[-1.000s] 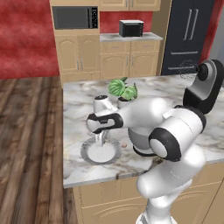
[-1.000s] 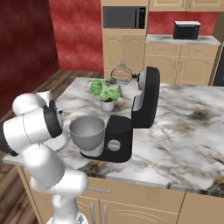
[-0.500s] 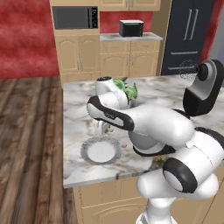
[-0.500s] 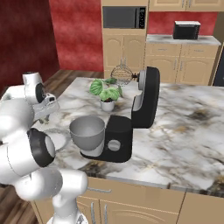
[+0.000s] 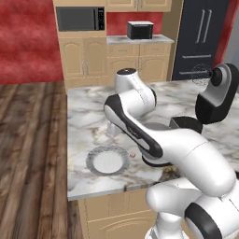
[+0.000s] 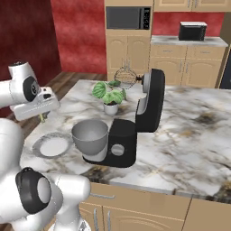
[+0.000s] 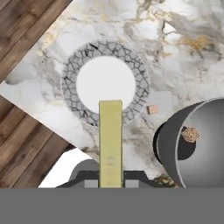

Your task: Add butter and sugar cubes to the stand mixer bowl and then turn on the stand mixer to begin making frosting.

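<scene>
Gripper [image 7: 110, 183]: mine, closed on the butter; in the right base view my hand [image 6: 38, 107] hangs above the counter's left end.
Butter [image 7: 110, 142]: pale-yellow stick, clamped between my fingertips at its near end, sticking out straight ahead of me; in the hand view its far end overlaps the plate's rim and white centre, raised off the counter.
Plate [image 7: 72, 100]: white centre, grey cracked-pattern rim, flat on the marble near the counter corner; also seen in the left base view [image 5: 91, 162].
Sugar cube [image 7: 152, 109]: one tiny tan cube on the marble, between the plate and the bowl, just beside the plate's rim, apart from the bowl.
Stand mixer bowl [image 6: 90, 137]: deep grey metal, seated on the mixer's base; in the hand view a small speckled tan lump [image 7: 190, 134] lies inside it.
Stand mixer [image 6: 149, 103]: glossy black, head tilted up, whisk raised, grey knob on its side.
Potted plant [image 6: 108, 95]: behind the bowl.
Counter [image 5: 84, 112]: marble, wood floor beyond its edge.
</scene>
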Controlling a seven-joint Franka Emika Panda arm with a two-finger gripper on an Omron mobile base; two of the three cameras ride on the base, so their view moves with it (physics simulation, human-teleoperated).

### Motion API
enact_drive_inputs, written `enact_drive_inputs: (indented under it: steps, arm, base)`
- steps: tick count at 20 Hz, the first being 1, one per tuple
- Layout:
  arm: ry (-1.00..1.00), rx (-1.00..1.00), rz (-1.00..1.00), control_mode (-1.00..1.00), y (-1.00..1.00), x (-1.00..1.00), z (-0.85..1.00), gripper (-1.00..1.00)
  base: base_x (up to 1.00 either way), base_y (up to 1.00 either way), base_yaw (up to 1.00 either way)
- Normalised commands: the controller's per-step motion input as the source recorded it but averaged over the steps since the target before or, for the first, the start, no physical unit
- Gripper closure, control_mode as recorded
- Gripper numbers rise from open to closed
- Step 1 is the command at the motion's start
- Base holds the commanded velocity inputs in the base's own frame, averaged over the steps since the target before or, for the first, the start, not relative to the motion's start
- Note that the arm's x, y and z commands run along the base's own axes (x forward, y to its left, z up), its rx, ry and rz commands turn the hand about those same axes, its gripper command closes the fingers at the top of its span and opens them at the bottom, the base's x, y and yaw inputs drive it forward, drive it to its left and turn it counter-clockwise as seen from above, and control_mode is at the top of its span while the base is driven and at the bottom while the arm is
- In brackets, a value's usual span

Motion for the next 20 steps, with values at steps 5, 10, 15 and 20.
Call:
enact_drive_inputs:
  steps: [5, 10, 15, 20]
  arm:
    - [-0.04, -0.02, -0.40, -1.00, -0.75, -0.02, 0.30, 1.00]
    - [0.00, 0.00, -0.37, -1.00, -0.99, 0.00, 0.00, 1.00]
    - [0.00, 0.01, -0.25, -1.00, -0.82, 0.06, -0.12, 1.00]
    - [0.00, 0.01, -0.10, -1.00, -0.21, 0.24, -0.30, 1.00]
  base:
    - [0.00, 0.00, 0.00]
    - [0.00, 0.00, 0.00]
    - [0.00, 0.00, 0.00]
    - [0.00, 0.00, 0.00]
